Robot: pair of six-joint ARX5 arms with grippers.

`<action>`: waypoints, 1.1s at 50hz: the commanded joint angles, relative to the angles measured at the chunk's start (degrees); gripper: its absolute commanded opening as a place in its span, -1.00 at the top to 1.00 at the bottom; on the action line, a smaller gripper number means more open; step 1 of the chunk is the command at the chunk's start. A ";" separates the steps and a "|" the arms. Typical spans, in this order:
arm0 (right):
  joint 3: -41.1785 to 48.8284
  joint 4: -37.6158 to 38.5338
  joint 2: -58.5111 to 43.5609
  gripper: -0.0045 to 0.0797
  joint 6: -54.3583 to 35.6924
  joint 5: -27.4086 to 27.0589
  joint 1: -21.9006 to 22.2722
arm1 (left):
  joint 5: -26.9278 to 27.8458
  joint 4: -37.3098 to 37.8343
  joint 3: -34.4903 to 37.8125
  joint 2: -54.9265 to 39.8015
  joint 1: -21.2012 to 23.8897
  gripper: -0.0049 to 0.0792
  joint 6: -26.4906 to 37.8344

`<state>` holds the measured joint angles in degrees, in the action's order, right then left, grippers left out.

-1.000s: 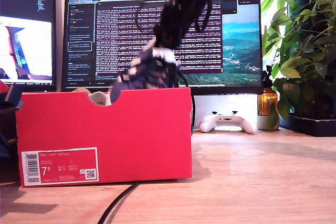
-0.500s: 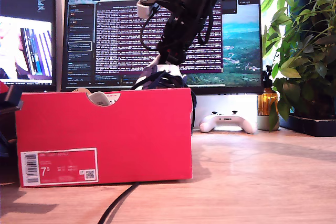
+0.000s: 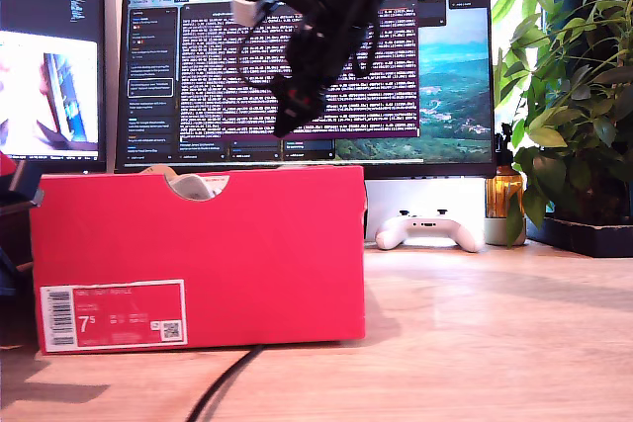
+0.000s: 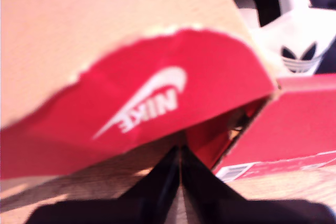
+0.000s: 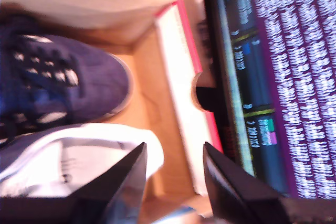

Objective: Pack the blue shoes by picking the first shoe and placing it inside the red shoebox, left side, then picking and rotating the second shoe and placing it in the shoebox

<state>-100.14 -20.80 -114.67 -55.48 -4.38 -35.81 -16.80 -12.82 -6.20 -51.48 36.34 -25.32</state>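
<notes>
On a wooden desk (image 3: 475, 343) in front of monitors (image 3: 307, 56), the red shoebox (image 3: 198, 254) is seen. Above it my second gripper (image 5: 173, 182) is held with jaws apart and empty. Inside it the blue shoes (image 5: 58, 87) are lying. My first gripper (image 4: 178, 177), jaws together, is seen near its flap.

Clear air above red shoebox (image 3: 198, 254)

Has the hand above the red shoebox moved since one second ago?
Yes. My second hand rose above the red shoebox rim, leaving the shoe inside.
</notes>
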 commanded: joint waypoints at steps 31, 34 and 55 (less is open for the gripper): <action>-0.92 -7.19 2.99 0.91 27.54 -8.66 -5.11 | -0.13 -0.83 0.63 -0.04 -0.07 0.93 0.20; -0.92 -7.74 3.21 0.91 30.27 -8.70 -5.11 | -0.26 -1.01 0.63 -0.04 -0.07 0.93 0.24; -0.92 -21.07 3.54 0.91 43.82 -5.51 -1.92 | 2.03 3.08 0.61 6.34 2.16 0.93 0.33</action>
<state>-100.18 -41.04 -112.29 -13.02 -11.33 -38.59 -14.98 -9.78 -6.20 -46.78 37.67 -25.32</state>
